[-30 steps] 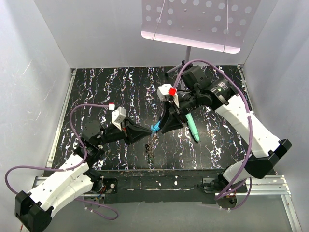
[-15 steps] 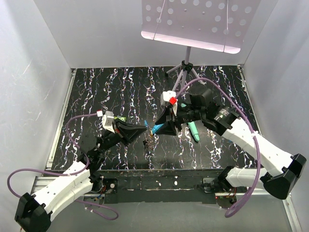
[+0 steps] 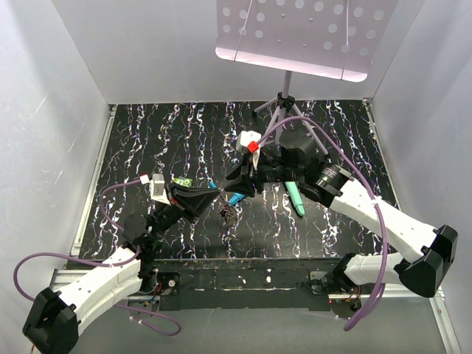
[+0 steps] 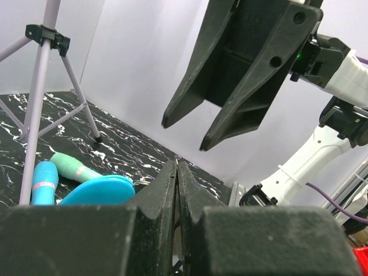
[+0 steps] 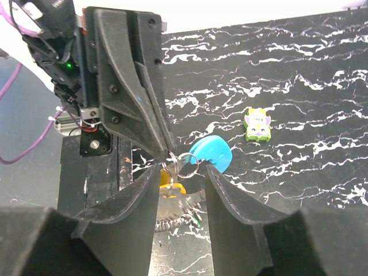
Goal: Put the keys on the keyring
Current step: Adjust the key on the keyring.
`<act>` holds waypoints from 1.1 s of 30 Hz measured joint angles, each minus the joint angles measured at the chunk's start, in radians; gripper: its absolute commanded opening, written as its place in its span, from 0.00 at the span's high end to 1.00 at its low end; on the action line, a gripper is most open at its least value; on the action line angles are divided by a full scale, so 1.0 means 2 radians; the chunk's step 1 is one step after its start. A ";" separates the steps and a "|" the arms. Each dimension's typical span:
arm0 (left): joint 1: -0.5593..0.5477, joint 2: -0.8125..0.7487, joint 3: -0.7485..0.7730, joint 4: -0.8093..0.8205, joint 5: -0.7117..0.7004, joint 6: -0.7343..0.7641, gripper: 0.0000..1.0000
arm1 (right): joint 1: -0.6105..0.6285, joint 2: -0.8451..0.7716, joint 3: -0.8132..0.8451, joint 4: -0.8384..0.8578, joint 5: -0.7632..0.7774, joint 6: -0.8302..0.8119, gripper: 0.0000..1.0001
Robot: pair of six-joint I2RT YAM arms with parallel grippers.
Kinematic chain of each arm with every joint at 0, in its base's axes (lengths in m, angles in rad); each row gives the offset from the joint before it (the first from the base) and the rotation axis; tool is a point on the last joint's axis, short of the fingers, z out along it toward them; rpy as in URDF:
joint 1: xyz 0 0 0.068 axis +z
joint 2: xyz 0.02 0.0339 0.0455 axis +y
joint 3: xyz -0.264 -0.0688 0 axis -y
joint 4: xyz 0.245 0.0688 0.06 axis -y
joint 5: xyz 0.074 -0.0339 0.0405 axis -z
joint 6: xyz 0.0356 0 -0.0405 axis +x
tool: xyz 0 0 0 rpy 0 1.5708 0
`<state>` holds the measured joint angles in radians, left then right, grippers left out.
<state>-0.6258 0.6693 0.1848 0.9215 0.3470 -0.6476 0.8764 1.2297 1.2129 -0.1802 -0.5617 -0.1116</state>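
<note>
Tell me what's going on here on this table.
Two robot arms are working on a keyring. The left claw is shut on its metal loop, holding it over the black table, with a yellow key dangling below. The right claw is open, its fingers either side of that dangling bunch.

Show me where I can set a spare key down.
Bare mat at the back left, from its left edge to the tripod; also the near strip in front of the teal stick. Crowded mid-mat, from the green toy to the keys.
</note>
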 measured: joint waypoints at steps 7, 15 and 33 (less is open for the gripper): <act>0.000 -0.006 -0.006 0.011 -0.012 0.004 1.00 | 0.001 0.012 -0.001 -0.001 0.010 0.004 0.61; 0.000 -0.009 -0.006 0.013 -0.019 0.009 1.00 | 0.001 0.012 -0.001 -0.002 -0.003 0.003 0.66; 0.000 -0.014 -0.008 0.019 -0.024 0.008 1.00 | 0.005 0.053 0.013 -0.028 -0.029 0.041 0.53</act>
<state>-0.6254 0.6415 0.1684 0.9592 0.2996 -0.6319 0.8860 1.3350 1.2396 -0.2363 -0.6193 -0.0303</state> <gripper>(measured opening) 0.017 0.473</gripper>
